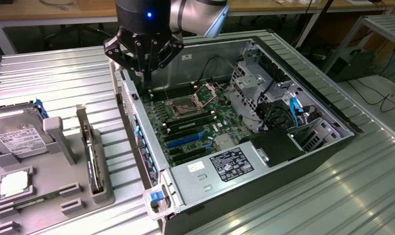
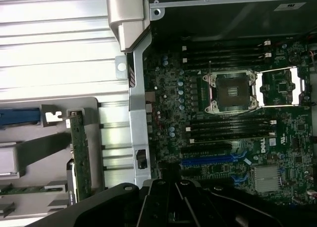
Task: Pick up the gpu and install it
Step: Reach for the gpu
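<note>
"So, where is the graphics card (image 1: 91, 156)?"

"Standing on its long edge in a slot of the gray moulded holder (image 1: 54, 171), near the tabletop (image 1: 54, 73) edge at the exterior view's left. It's a thin, flat board with a dull silver metal bracket rising at one end. In the wrist view the board looks green and is speckled with small parts."

"And the pincer (image 1: 147, 78)?"

"Black and angular. Its fingers are drawn together to a point with nothing between them. It hangs above the rim of the open computer case (image 1: 204, 205), on the side facing the holder, well apart from the card."

"What are the surfaces like?"

"The tabletop is ribbed, shiny sheet metal. The case is a dark steel box lying on its side just beside the holder. Inside is a green circuit board (image 1: 204, 125) with a square, silver-framed socket (image 1: 184, 105), long black slots and one blue slot (image 1: 184, 141). A boxy silver hard drive (image 1: 17, 134) with a white label also sits in the holder."
</note>
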Motion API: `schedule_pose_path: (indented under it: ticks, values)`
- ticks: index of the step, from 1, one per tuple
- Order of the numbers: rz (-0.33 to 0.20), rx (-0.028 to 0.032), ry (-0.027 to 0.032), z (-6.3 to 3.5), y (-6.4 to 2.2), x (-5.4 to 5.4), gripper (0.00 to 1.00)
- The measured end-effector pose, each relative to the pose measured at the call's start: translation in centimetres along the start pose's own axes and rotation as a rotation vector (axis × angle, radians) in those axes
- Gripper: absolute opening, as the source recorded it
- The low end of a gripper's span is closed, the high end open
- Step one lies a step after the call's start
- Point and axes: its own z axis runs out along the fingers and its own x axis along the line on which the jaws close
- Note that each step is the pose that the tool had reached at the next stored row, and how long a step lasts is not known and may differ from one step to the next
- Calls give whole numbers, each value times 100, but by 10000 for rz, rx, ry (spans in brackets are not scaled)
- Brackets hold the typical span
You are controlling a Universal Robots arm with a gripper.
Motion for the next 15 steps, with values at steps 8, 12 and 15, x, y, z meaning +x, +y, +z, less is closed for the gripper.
schedule_pose_path:
  ticks: [8, 12, 15]
  values:
    - [-3, 1, 5, 6, -38, 74, 11]
    - [-5, 0, 5, 8, -59, 112, 11]
    - [-7, 0, 7, 10, -71, 140, 11]
